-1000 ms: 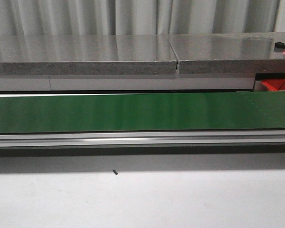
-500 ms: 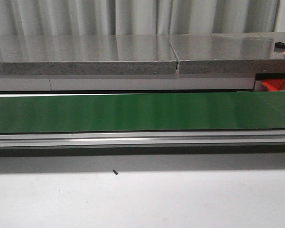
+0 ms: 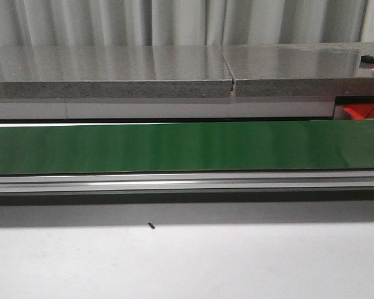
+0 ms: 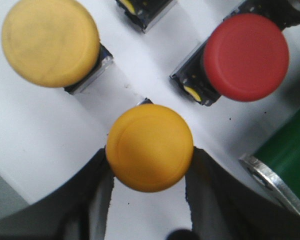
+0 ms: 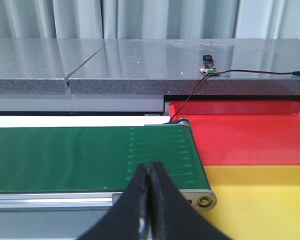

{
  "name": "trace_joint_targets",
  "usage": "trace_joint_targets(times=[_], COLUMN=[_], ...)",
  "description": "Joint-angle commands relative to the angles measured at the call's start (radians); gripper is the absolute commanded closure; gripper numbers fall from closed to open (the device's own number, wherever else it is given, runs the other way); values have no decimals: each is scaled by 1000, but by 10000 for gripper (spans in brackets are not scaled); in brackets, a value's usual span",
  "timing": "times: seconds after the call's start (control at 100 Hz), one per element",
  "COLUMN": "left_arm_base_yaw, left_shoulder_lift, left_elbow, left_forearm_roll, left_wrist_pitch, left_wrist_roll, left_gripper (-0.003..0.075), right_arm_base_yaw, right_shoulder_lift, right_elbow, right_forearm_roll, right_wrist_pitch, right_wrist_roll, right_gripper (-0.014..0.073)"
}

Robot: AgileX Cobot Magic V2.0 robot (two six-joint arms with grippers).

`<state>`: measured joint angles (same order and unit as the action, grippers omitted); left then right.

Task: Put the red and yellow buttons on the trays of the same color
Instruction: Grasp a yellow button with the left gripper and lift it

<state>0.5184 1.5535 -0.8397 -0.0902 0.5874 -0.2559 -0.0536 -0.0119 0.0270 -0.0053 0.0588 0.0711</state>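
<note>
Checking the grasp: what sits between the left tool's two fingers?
In the left wrist view, the orange-yellow button sits between the left tool's fingers, on bare white surface.

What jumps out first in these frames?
In the left wrist view, an orange-yellow button sits between the left claw's fingers, with a paler yellow button and a red button beyond. The right wrist view shows red tray and yellow tray beside the green belt.
</note>
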Motion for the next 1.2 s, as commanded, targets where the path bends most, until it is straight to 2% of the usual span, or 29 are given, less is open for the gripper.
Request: trace_joint_targets(times=[0.0, 0.23, 0.65, 0.79, 0.96, 1.19], left_arm_base_yaw=[0, 0, -3, -3, -4, -115], left_shoulder_lift=[-27, -79, -401, -410, -398, -331], left_elbow=[-31, -29, -52, -108, -149, -187], left_forearm_roll=[-10, -10, -21, -79, -149, -141], left_wrist_pitch=[-41, -26, 135, 214, 216, 197], left_wrist_roll=[-9, -9, 25, 86, 128, 134], left_gripper=[556, 574, 574, 574, 574, 574], right_arm_base_yaw=[-3, -3, -3, -3, -3, -3], right_shoulder_lift=[-18, -18, -18, -18, -18, -18], right_elbow=[-16, -16, -16, -16, -16, -16], right_forearm_roll=[-12, -12, -12, -12, -12, -12], right_wrist_pitch=[-74, -74, -74, -74, -74, -74], right_wrist_roll=[-3, -3, -3, -3, -3, -3], right_gripper=[685, 685, 685, 685, 685, 685])
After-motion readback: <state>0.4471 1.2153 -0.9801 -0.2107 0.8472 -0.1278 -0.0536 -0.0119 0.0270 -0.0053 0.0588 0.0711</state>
